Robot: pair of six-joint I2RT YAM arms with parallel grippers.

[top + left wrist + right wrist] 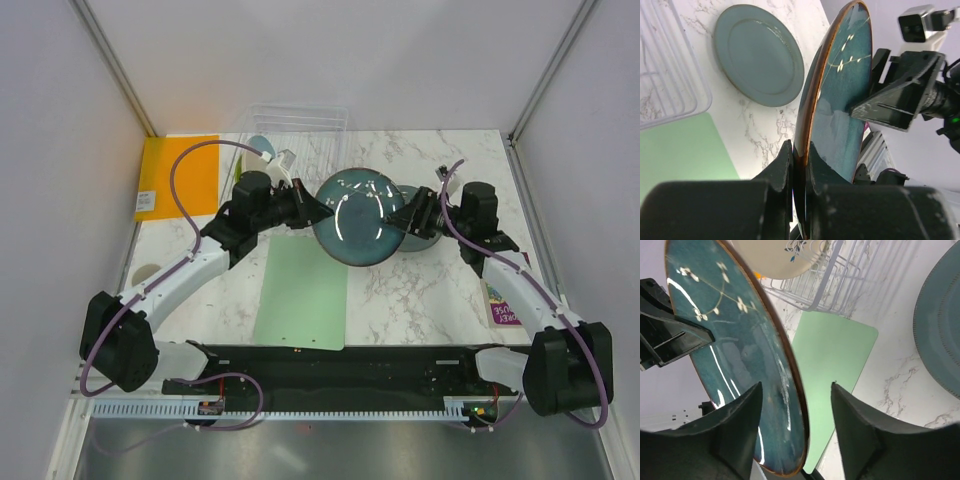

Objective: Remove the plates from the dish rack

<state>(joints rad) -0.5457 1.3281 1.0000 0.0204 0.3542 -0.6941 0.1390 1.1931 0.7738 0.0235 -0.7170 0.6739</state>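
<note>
Both arms meet at the dark teal plate [357, 215], which is held in the air above the surface [425, 290], just in front of the dish rack [300, 128]. The left fingers [782, 170] are clamped tight on its brown rim. The right fingers [740, 420] are spread wide, straddling the opposite rim, apparently not touching. A teal-grey plate [760, 55] lies flat on the surface under the right arm. A cream leaf-sprig plate [775, 257] stands in the rack. The green mat [302, 290] lies flat near the rack.

Centre: dark teal plate [355, 218]
Left gripper [318, 212]: at its left rim
Right gripper [405, 222]: at its right rim
Behind: clear dish rack [300, 125]
</note>
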